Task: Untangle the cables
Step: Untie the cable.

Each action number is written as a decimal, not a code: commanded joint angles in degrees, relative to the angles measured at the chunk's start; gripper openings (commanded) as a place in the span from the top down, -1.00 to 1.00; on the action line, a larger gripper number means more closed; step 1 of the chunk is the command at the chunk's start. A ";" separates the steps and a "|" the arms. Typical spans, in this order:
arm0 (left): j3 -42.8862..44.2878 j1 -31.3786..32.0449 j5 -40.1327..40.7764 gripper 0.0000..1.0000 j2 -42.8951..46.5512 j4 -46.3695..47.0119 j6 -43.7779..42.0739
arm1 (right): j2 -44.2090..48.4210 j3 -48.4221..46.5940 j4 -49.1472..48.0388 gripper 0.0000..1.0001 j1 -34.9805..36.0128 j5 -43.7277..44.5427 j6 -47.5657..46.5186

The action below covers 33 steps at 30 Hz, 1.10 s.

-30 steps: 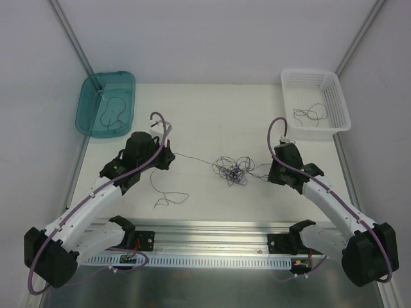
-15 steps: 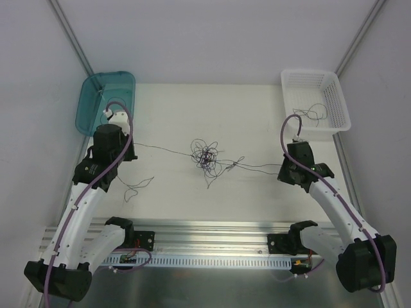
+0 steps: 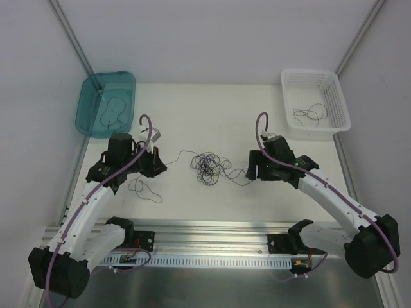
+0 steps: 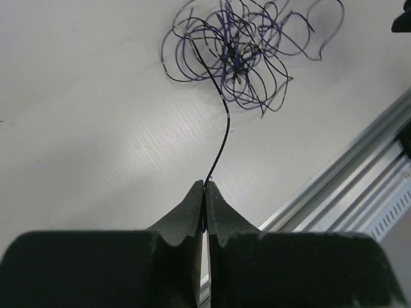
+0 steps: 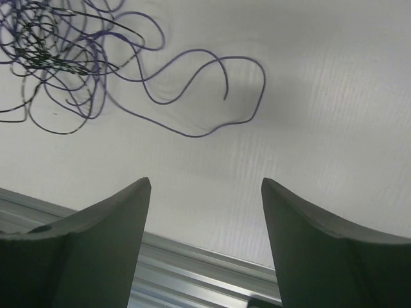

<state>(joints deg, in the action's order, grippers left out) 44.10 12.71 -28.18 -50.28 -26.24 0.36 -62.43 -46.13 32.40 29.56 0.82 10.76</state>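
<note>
The cables [image 3: 209, 165] lie as a loose tangle of thin dark purple strands in the middle of the table. They also show in the left wrist view [image 4: 234, 45] and the right wrist view [image 5: 51, 38]. My left gripper [image 3: 157, 163] is left of the tangle, shut [image 4: 205, 184] on one strand [image 4: 221, 128] that runs up into the tangle. To the tangle's right my right gripper [image 3: 251, 172] stands open [image 5: 205, 183] with nothing between its fingers. A free strand end [image 5: 212, 96] curls on the table in front of it.
A teal bin [image 3: 85, 106] at the back left holds one strand [image 3: 113, 112]. A white basket [image 3: 338, 106] at the back right holds another [image 3: 309, 113]. A loose loop of strand [image 3: 144, 189] lies under the left arm. An aluminium rail [image 3: 212, 231] runs along the near edge.
The right gripper has opened, let go of its strand and moved left toward the tangle. The left arm has swung from the teal bin back toward the tangle, and the taut strands went slack.
</note>
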 commanded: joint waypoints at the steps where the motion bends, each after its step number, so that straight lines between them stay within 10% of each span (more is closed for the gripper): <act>1: -2.43 0.56 -7.06 1.00 2.38 4.09 -1.42 | -1.63 -6.68 -1.90 -0.49 4.27 2.43 1.45; 23: -5.25 0.56 4.97 1.00 7.48 5.23 -0.45 | -41.43 -30.33 -9.38 -0.53 22.47 22.73 25.61; 29: -5.42 0.47 10.33 1.00 9.58 5.23 -0.45 | -46.29 -28.76 -11.30 -0.19 22.29 22.65 26.94; 33: -5.95 0.12 19.36 1.00 11.52 5.15 1.47 | -43.05 -24.63 -10.96 0.49 21.07 24.23 25.46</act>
<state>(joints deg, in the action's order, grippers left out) 38.70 13.13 -17.04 -40.36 -22.79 0.51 -108.99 -72.86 21.52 51.86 21.74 35.64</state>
